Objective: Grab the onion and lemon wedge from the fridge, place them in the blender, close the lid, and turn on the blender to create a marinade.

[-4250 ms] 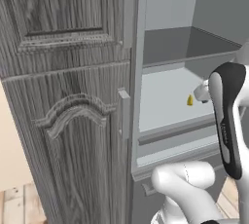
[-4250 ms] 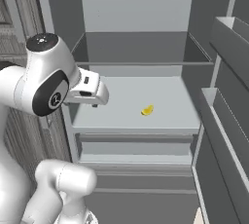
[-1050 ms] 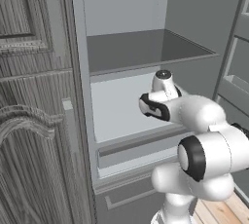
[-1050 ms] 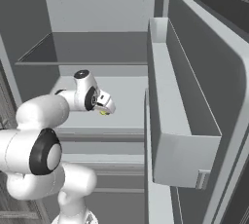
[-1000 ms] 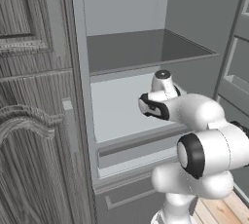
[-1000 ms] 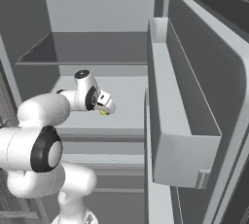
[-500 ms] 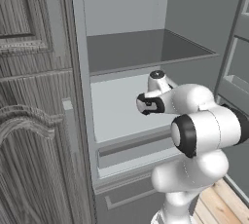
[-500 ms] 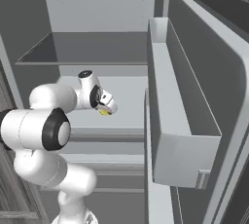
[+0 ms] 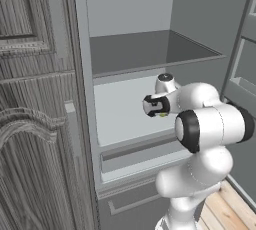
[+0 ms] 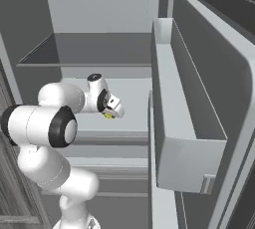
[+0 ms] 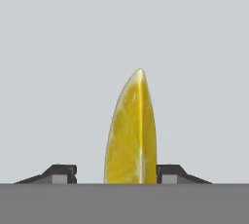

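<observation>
1. The fridge [image 9: 130, 99] stands open, its door [image 10: 199, 113] swung out to the right with two door bins [image 10: 187, 158] on it; a dark wood-grain cabinet [image 9: 35, 124] stands just beside the fridge on its left.
2. Inside the fridge are one upper shelf [image 9: 145, 56], one pale lower shelf [image 9: 120, 116] and one drawer [image 9: 140, 156] beneath it. Nothing stands between the arm and the lower shelf.
3. The gripper [image 11: 116, 177] reaches into the fridge, down at the lower shelf. Its two fingertips [image 11: 61, 173] stand part-way apart on either side of the lemon wedge [image 11: 131, 130].
4. One fingertip lies against the wedge's side; the other is apart from it, so whether it is gripped cannot be told.
5. One lemon wedge lies on the fridge's lower shelf, a yellow speck under the hand in the base views [image 10: 108, 116].
</observation>
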